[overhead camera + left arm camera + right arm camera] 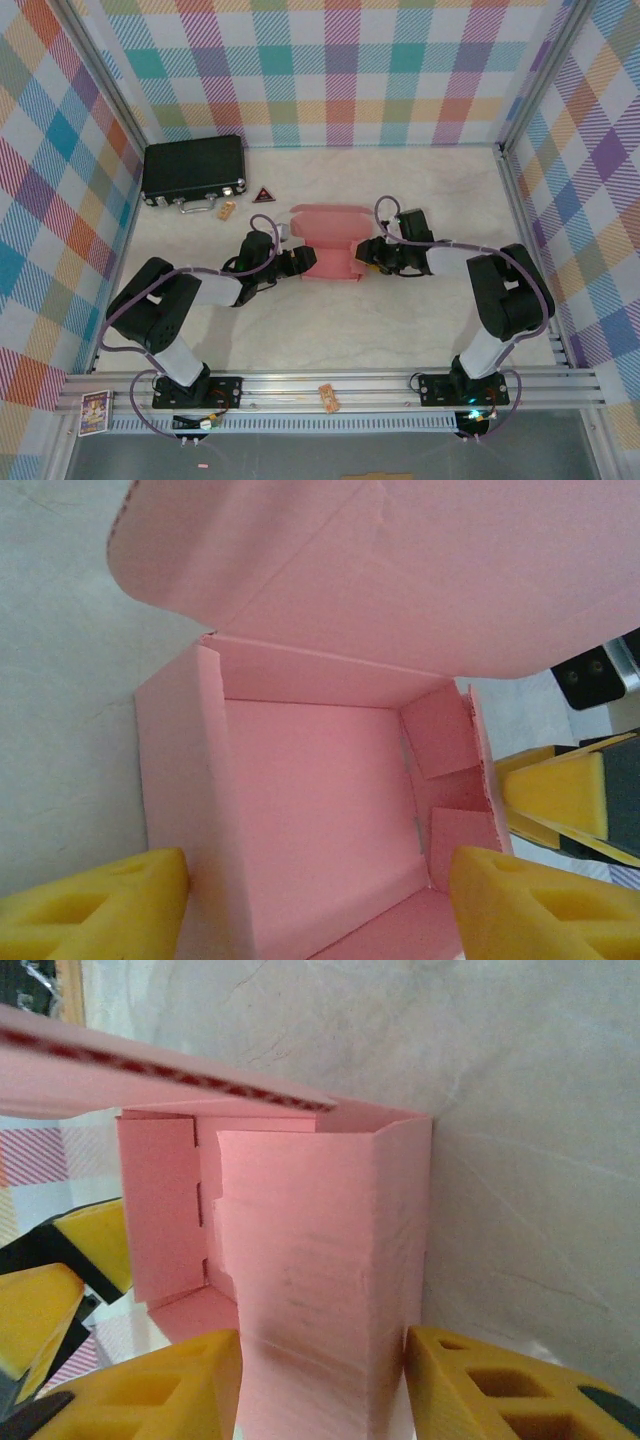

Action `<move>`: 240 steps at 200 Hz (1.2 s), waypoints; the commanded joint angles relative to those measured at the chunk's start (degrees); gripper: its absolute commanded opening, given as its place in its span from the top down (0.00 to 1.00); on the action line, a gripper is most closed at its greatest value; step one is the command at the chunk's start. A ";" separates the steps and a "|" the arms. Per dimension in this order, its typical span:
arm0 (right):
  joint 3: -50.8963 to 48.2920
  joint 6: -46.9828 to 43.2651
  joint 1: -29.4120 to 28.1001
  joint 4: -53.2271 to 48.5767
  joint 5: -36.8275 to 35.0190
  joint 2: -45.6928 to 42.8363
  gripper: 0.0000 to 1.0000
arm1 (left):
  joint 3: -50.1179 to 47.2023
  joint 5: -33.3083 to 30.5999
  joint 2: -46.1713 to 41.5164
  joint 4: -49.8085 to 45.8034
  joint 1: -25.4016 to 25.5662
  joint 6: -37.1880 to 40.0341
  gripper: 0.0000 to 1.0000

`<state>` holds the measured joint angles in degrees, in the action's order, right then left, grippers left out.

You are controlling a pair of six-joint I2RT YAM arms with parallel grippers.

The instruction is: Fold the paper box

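We are looking at the paper box [328, 238], which is sitting near the middle of the bench [330, 330], partly formed, with its lid flap [400, 560] standing open on the far side. Both arms are reaching in toward it from either side.

The left gripper [300, 263] is lying low at the box's left end. In its wrist view the jaws are spreading wide around the box, one yellow pad [100, 905] just beside the outer left wall and the other pad [540, 905] overlapping the right wall. The pads seem to be touching the card, but we cannot tell whether they are actually squeezing it. Inside, the floor is showing flat and small tabs are folding in along the right wall.

The right gripper [364, 252] is meeting the box at its right end. In its wrist view the jaws are pinching a folded side wall [310, 1290] of the box, with card filling the gap between the two pads.

A black case [193, 170] with metal latches is lying at the far left corner of the bench, well apart from the box, and a small triangular sign [264, 194] is lying between them.
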<state>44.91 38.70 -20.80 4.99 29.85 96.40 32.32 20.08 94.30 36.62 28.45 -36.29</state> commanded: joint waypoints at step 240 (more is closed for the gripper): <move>6.82 -6.79 -11.20 -19.52 -37.46 -0.28 0.78 | -0.68 2.07 4.38 8.59 3.90 -4.77 0.37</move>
<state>51.11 32.47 -31.51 -11.51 -3.95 96.40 32.18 21.04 97.43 42.30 31.86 -40.14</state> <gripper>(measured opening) 0.224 0.639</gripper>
